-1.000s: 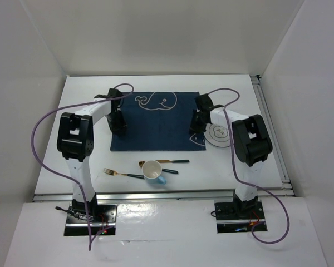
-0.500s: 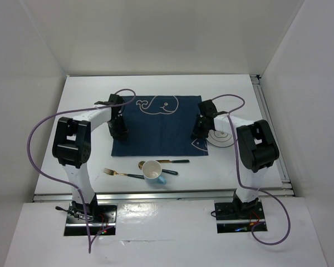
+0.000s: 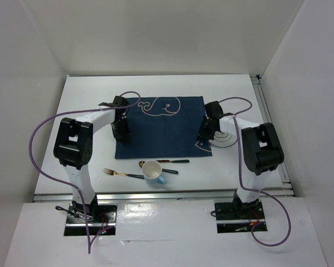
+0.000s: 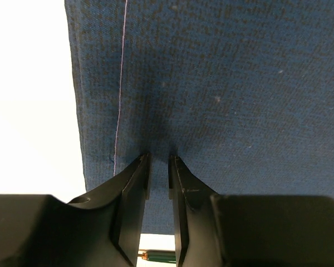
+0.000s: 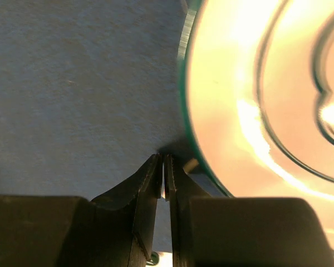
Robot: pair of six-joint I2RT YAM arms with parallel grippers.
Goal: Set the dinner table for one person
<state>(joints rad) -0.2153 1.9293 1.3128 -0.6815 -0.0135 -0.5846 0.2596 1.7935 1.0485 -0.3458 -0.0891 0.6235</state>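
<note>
Left hand (image 4: 158, 161) sits low on the mat (image 3: 164, 130) just inside its left hem. Its jaws are drawn in to a slim gap and the cloth puckers at the tips, so I read it as pinching the mat. Right hand (image 5: 163, 164) does the same at the opposite side, clenched almost flat on a fold of cloth, with the plate (image 5: 250, 83) rim just beside its fingertips. From where I stand I cannot tell whether that rim lies over the mat's edge or only touches it.

Under all of it spreads the white bench (image 3: 228, 89), running from the arm bases out to the far wall. The mat lies in its middle. The cup (image 3: 152, 169), fork (image 3: 116, 173) and spoon (image 3: 142, 164) wait along the near side, close to the mat's near hem.

My guess is that the mat is being placed and squared, with everything else yet to be laid on it.

Trouble could come from several things:
- If the plate does ride on the cloth, any tug will drag or tilt it, and the right hand may knock the rim.
- Both pinches are thin. If one slips while the other pulls, the mat will skew or bunch up.
- A pull toward the arms could slide the near hem into the spoon and nudge the cup.
</note>
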